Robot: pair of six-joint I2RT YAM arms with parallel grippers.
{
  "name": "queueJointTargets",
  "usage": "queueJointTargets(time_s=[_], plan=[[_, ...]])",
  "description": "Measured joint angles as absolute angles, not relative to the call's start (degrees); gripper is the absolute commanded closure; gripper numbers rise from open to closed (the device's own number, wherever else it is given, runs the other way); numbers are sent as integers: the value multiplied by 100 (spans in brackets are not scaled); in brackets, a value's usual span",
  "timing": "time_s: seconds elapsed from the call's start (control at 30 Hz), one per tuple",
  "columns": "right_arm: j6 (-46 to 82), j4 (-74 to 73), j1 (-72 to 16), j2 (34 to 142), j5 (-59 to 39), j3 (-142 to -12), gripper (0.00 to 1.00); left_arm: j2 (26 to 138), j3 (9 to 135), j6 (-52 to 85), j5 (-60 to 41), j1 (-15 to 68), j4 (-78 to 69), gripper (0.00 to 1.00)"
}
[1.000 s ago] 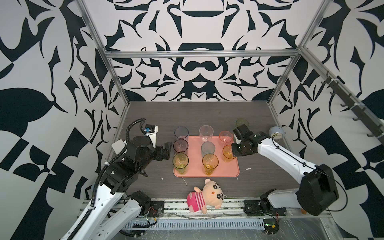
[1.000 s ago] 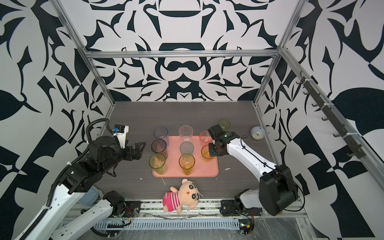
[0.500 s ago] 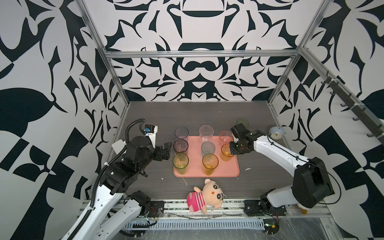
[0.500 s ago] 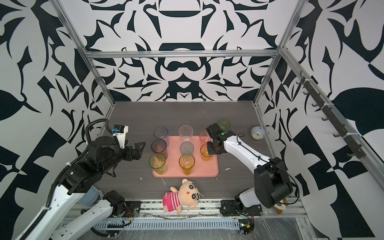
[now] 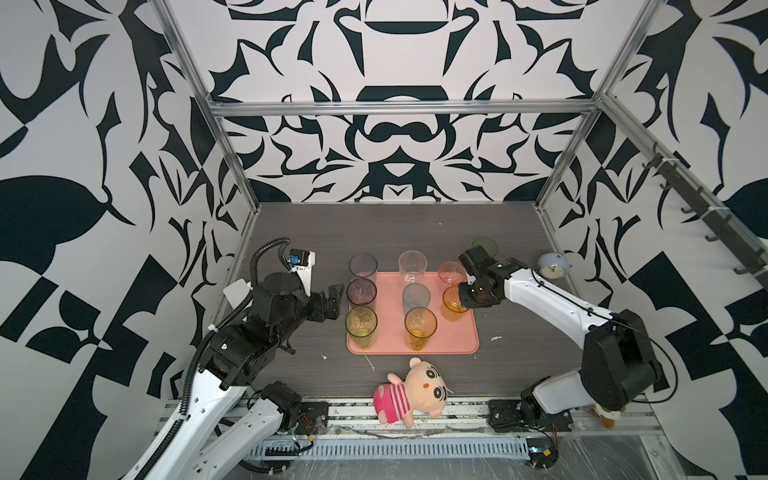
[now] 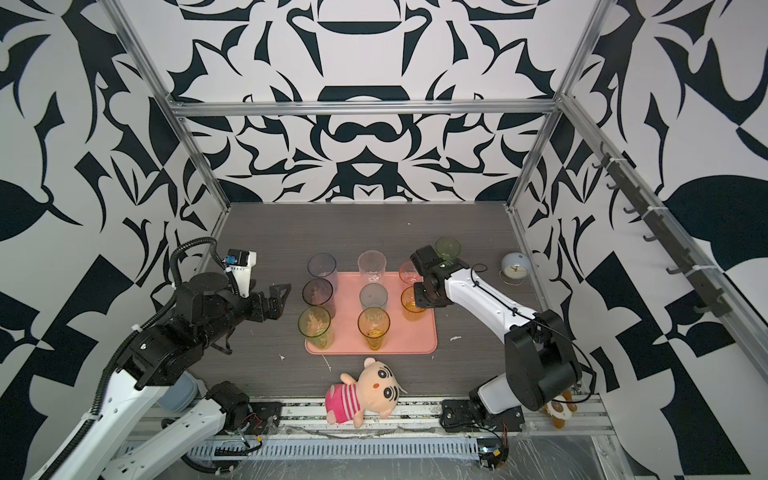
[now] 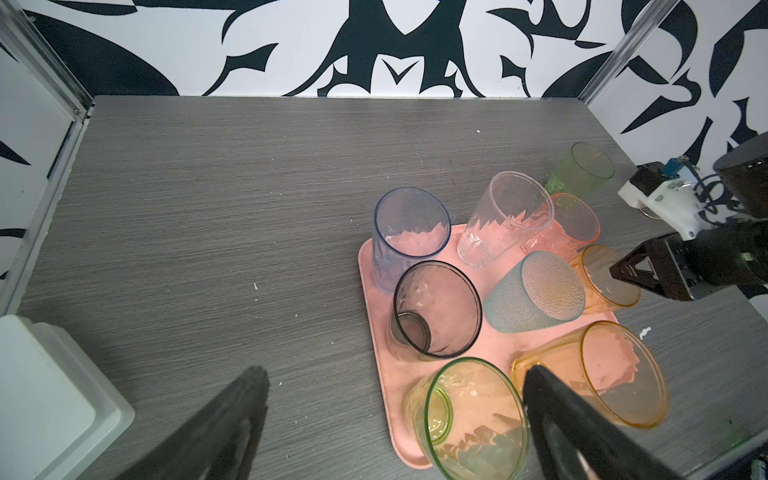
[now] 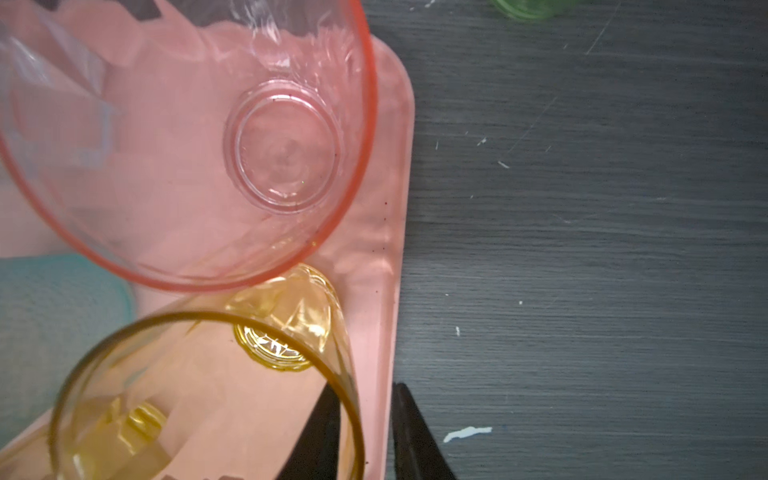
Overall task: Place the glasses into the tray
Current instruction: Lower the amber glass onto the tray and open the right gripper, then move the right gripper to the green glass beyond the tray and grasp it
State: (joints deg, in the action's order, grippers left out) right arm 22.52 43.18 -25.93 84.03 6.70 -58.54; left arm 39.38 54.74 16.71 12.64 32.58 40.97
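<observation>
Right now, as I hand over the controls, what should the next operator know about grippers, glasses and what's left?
Left gripper: open, empty, beside the tray, on its left.
Right gripper: open, jaws straddling the wall of the amber glass at the tray's right edge.
Done: eight glasses stand on the tray.
Left: the green glass, on the table behind the tray. Likely lift the right gripper clear, then fetch it.

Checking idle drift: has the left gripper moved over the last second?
No. The left gripper hangs open at the same spot as before, just left of the salmon-pink rectangular tray, in both top views.
</observation>
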Motion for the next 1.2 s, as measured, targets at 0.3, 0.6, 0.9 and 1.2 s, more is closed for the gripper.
queueJointTargets(time_s=[0.3, 0.6, 0.9, 1.2], plan=[[2132, 4547, -2591, 8152, 701, -6121, 66, 3938, 5474, 1671, 1262, 3258, 4097, 1], [1907, 4536, -2591, 7773, 1081, -6239, 66, 3922, 5474, 1673, 1262, 3258, 4097, 1], [1433, 3717, -2462, 7365, 1549, -6055, 52, 3900, 5474, 1693, 1264, 3258, 4097, 1], [943, 2574, -1984, 7083, 1787, -5662, 24, 3879, 5474, 1693, 1264, 3258, 4097, 0]])
